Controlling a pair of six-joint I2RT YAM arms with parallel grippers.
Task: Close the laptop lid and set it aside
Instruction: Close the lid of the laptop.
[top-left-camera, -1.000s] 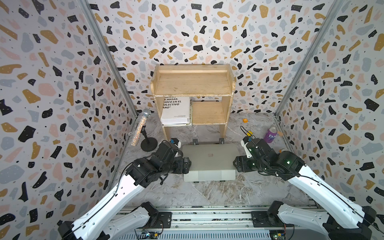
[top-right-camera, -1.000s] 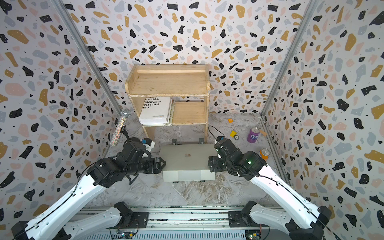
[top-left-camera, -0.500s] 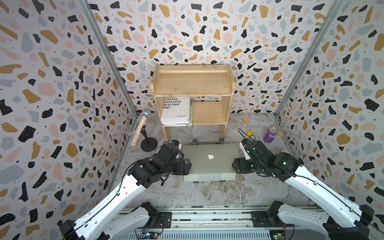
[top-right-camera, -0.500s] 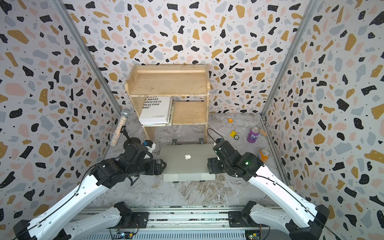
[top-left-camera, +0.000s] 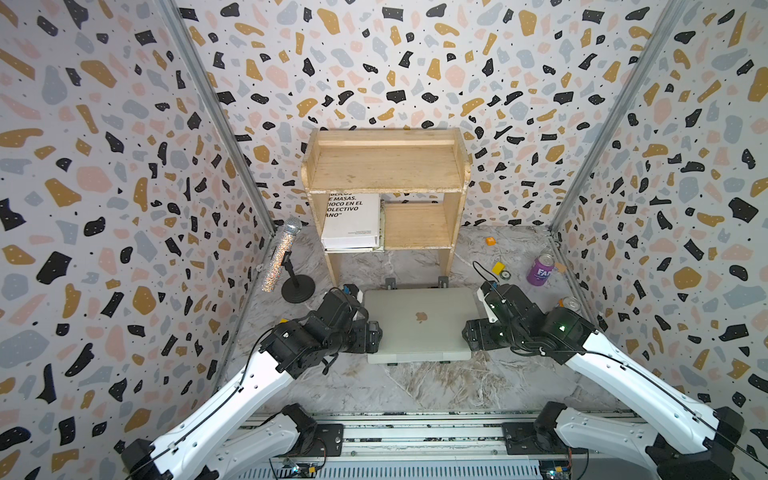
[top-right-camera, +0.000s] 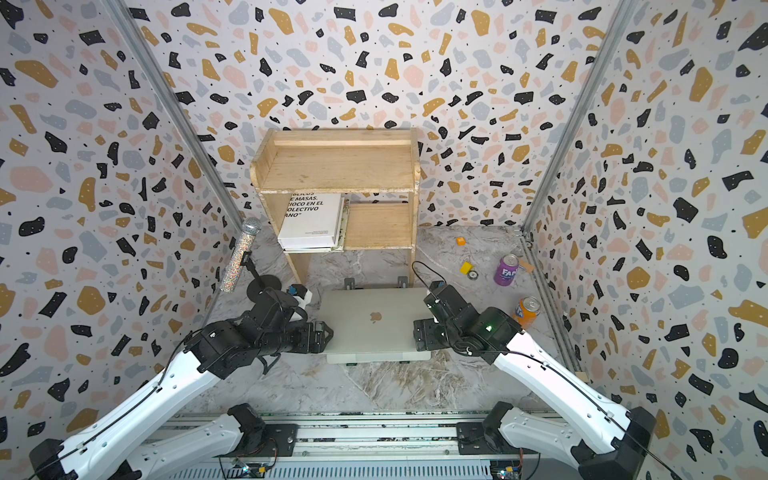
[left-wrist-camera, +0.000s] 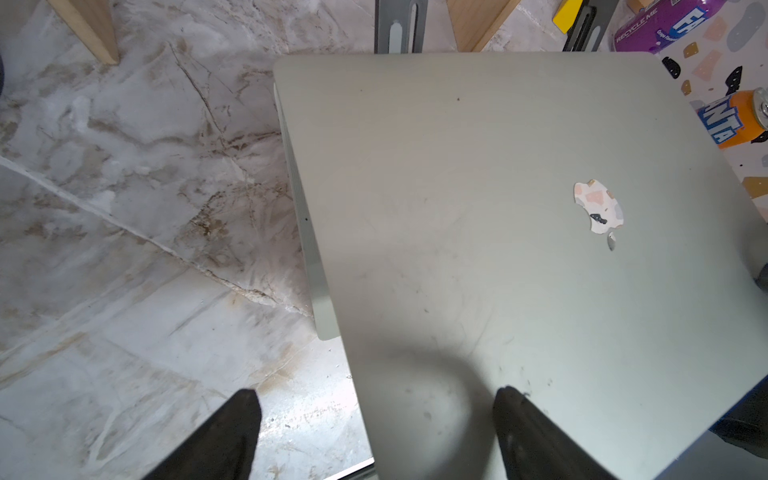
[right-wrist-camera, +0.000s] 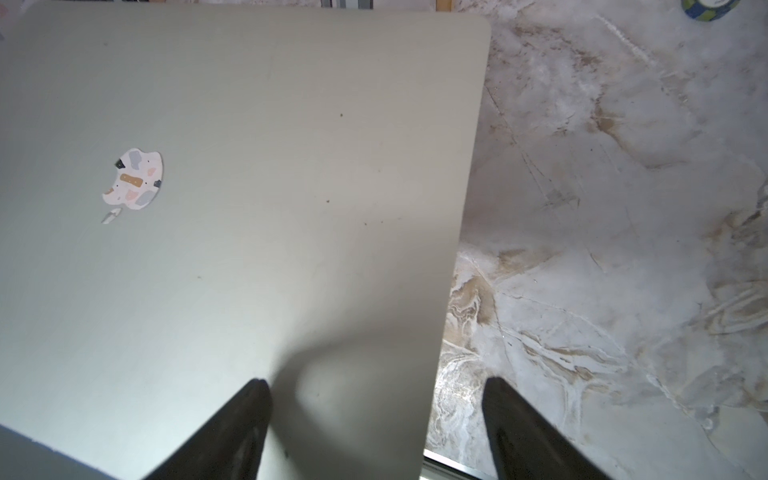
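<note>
So the laptop lid (top-left-camera: 419, 324) sits lower than a second ago. It's nearly flat now, with only a thin strip of the laptop (top-left-camera: 419, 356) base showing along the near edge. Left hand (left-wrist-camera: 376, 392) and right hand (right-wrist-camera: 376, 380) both have fingers spread wide, each straddling a side edge of the lid and gripping nothing. Bare bench (top-left-camera: 436, 386) up front, wooden shelf (top-left-camera: 386, 166) legs right behind the far edge.
</note>
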